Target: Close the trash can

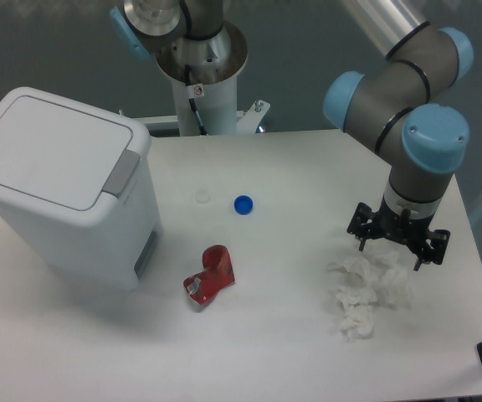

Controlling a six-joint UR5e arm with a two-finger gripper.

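Standing at the left side of the white table (308, 360), the trash can (65, 197) has its flat lid down and the grey latch facing the table centre. The gripper (398, 251) hangs at the right, fingers spread apart and holding nothing, just above crumpled white tissue (365, 289). A red crushed item (210, 275) and a blue cap (243, 204) lie between them.

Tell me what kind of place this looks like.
Probably a robotics lab test bench: an industrial arm's gripper hangs over a plain white table, which holds staged litter, namely crumpled tissue, a crushed red can and a blue cap, beside a closed white trash can.
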